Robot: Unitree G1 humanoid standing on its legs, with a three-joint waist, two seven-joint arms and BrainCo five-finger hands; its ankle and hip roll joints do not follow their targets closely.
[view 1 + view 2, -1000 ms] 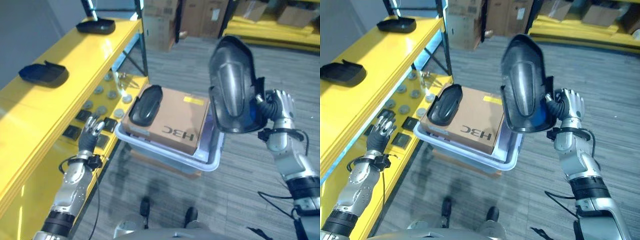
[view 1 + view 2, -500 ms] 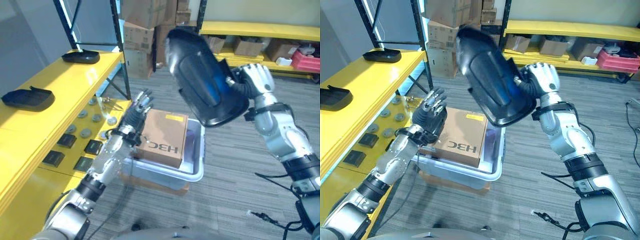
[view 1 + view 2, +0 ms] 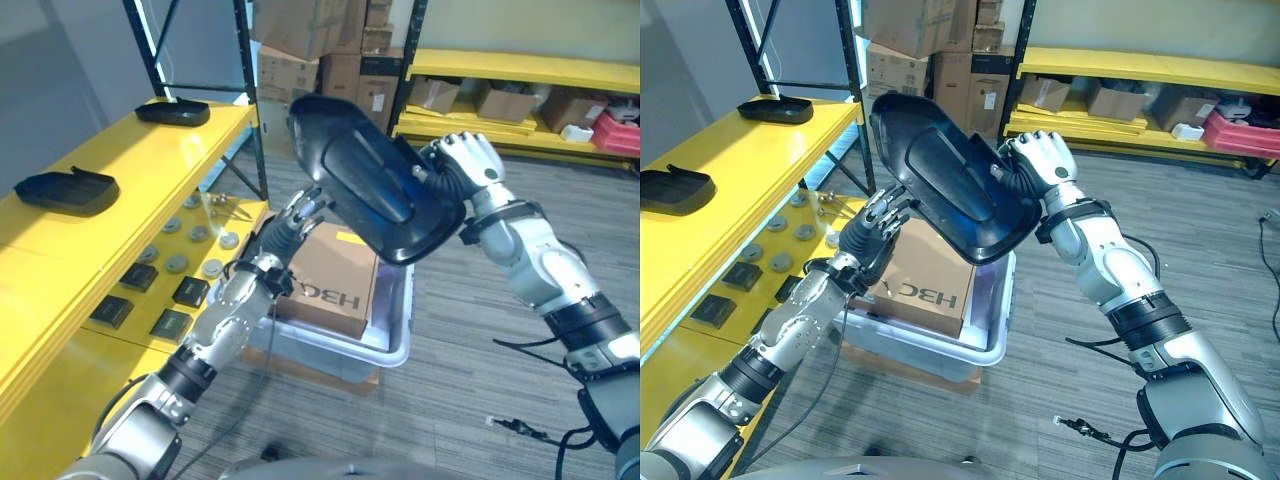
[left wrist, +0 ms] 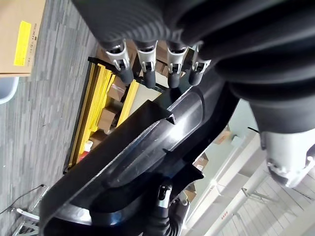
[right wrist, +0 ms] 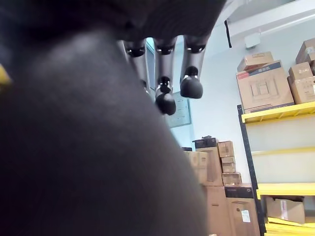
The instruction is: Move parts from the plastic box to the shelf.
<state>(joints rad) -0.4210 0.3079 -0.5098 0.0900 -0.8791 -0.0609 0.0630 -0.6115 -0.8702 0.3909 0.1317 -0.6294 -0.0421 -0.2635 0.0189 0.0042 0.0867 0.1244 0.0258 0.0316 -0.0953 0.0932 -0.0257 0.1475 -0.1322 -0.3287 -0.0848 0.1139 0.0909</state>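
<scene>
The right robot hand [image 3: 470,165] has its fingers curled round the edge of a glossy black moulded part [image 3: 378,180], held above the translucent plastic box [image 3: 392,342]. The left robot hand [image 3: 290,222], fingers straight, reaches beneath it near the cardboard carton [image 3: 335,283].

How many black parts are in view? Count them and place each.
3. One large black part held up in the right hand over the plastic box; two smaller ones on the yellow shelf. More may be hidden.
</scene>
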